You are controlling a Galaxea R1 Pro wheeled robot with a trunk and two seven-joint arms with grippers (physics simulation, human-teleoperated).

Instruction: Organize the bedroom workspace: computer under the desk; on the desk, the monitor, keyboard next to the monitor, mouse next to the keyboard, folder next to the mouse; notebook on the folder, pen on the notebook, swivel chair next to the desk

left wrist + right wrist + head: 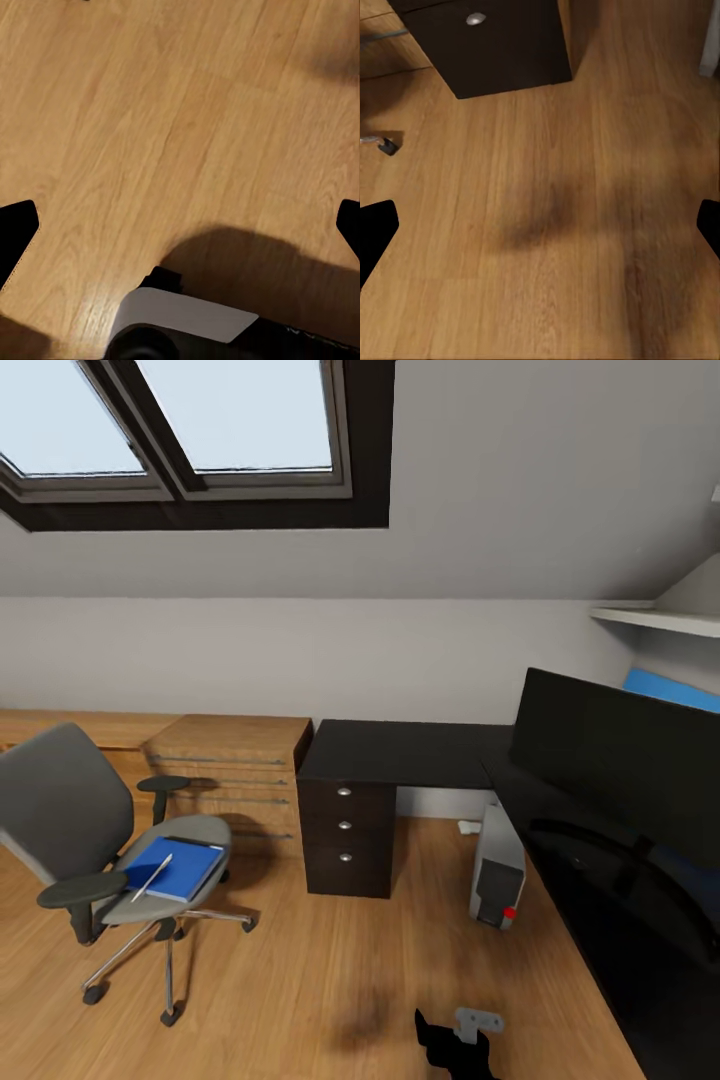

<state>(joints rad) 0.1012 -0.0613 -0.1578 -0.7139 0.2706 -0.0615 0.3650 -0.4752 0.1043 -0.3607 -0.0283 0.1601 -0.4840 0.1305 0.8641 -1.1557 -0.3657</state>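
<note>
Folder (pixel 176 867) far from right gripper (pixel 540 225)

- Head view: looking forward and down from high up, taking in the tabletop (pixel 400 752), drawers (pixel 346 825) and wooden floor (pixel 330 980).
- Left wrist view: facing down, near the floor (pixel 150 112).
- Right wrist view: facing down at the floor (pixel 585 225), sharing the drawers (pixel 480 45) with the head view.

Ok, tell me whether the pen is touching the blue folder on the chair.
Touching. The head view shows the pen lying flat across the folder on the chair seat, no gap.
</note>
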